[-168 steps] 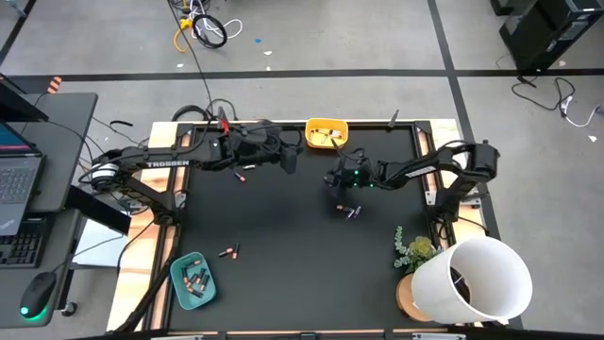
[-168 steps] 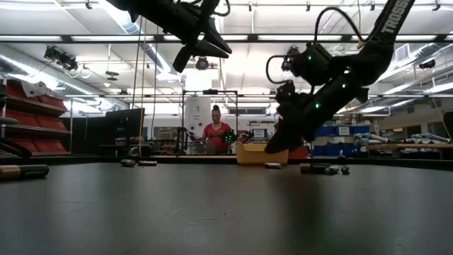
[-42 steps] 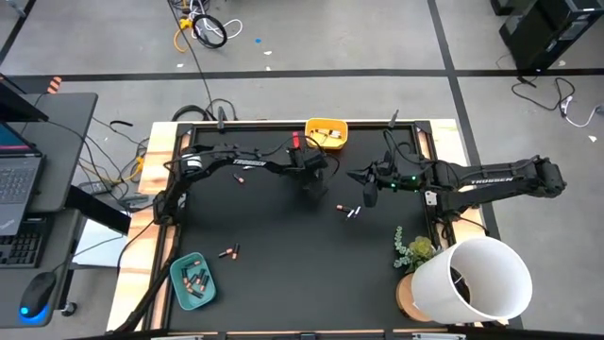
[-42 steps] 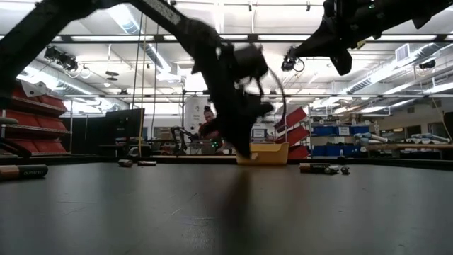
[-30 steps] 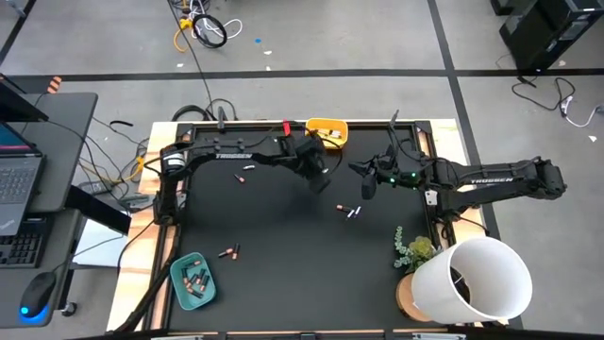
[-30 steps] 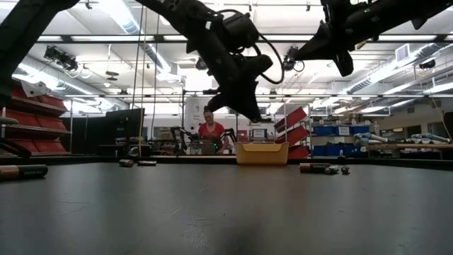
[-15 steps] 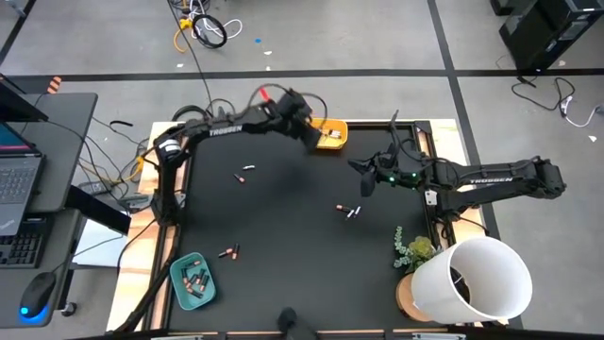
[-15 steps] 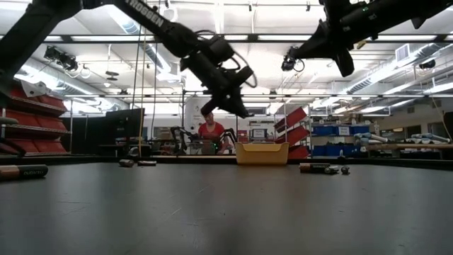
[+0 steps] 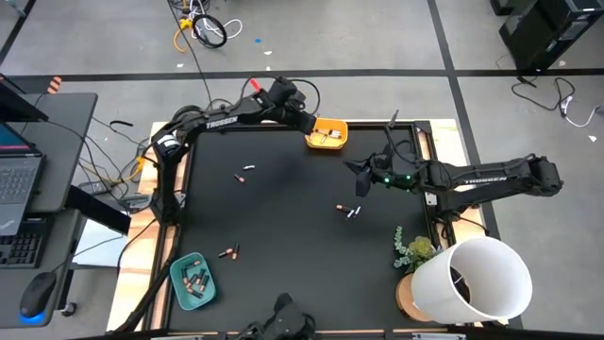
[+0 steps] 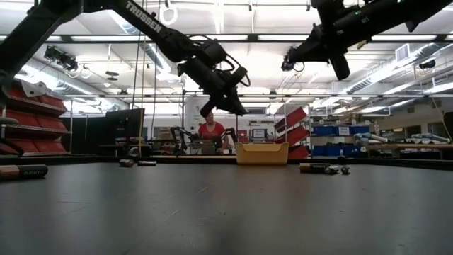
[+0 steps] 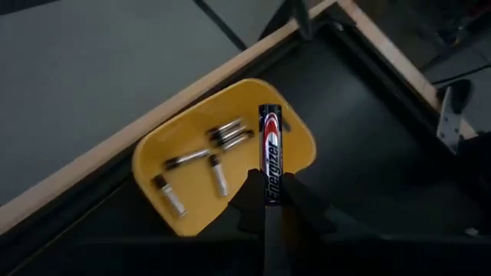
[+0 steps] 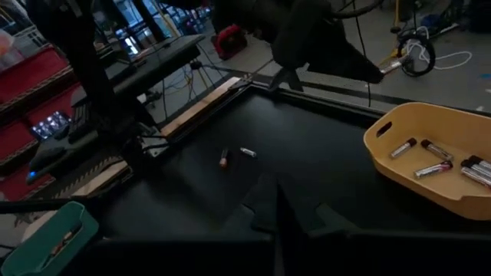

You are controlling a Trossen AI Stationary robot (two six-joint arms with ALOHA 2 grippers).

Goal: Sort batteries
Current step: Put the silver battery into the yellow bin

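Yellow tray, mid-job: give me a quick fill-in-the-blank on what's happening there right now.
1. The left end effector is shut on a ____.
2. It hovers over the ____ tray.
3. The teal tray sits at the table's near-____ corner in the high view.
4. The right end effector is shut and holds ____.

Missing: battery; yellow; left; nothing

batteries (image 9: 349,211): scattered on mat | several in yellow tray (image 9: 311,131) | some in teal tray (image 9: 179,285)

Glossy battery (image 11: 271,156), smooth yellow plastic tray (image 11: 150,156), matt black tabletop (image 9: 283,217)
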